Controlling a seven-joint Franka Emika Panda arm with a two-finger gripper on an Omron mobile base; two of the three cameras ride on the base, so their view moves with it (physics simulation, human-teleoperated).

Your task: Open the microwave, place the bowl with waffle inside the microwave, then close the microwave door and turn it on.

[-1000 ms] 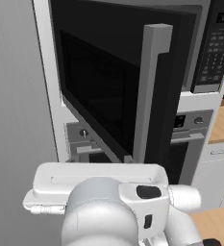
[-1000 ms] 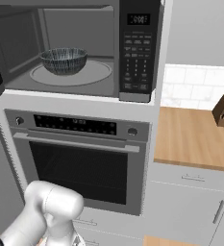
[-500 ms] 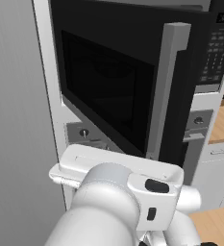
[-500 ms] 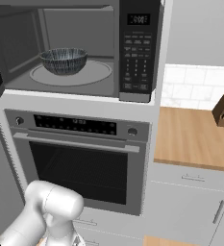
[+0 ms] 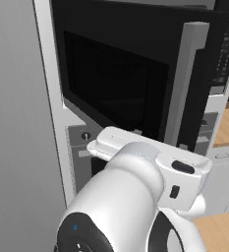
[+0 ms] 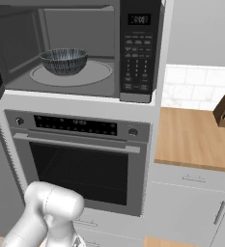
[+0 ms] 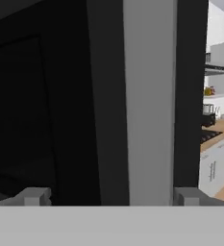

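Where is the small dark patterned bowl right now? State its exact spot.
In the right base view, the small dark patterned bowl sits on the round turntable inside the open black microwave, left of its keypad panel.

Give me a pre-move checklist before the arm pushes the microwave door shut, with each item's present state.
1. Bowl with waffle sits inside the microwave on the turntable: ok.
2. Bowl stands back from the front edge, clear of the closing door: ok.
3. Microwave door shut: not ok, it stands partly open.
4. Gripper open, holding nothing: ok.
5. Fingertips straddle the silver door handle: ok.
6. Fingertips touching the handle: cannot tell.
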